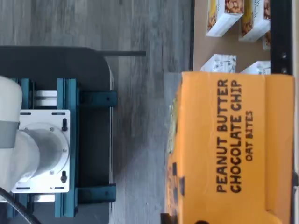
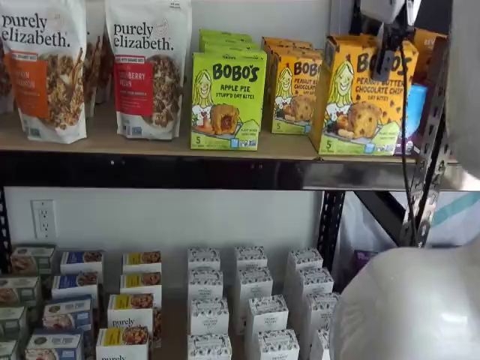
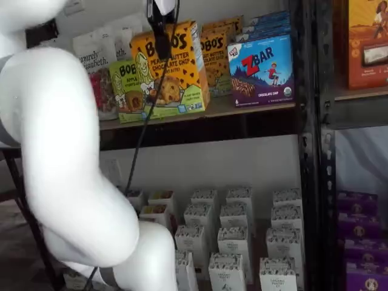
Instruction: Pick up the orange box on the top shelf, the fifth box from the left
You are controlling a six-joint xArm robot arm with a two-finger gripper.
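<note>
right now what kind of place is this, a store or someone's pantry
Probably a mock grocery aisle or test rig, not a pantry: a top shelf faced with retail goods, several orange box cartons alike, rows of small white cartons below, and a robot arm.

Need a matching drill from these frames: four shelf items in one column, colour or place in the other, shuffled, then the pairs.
Things:
1. Apple Pie box
2. orange box at the gripper
3. Zbar box
4. small white cartons

Matches:
A. lower level
B. blue-purple
C. lime-green
D. yellow-orange, pulled forward to the top shelf front edge

Pairs: 1-C, 2-D, 3-B, 4-A
</note>
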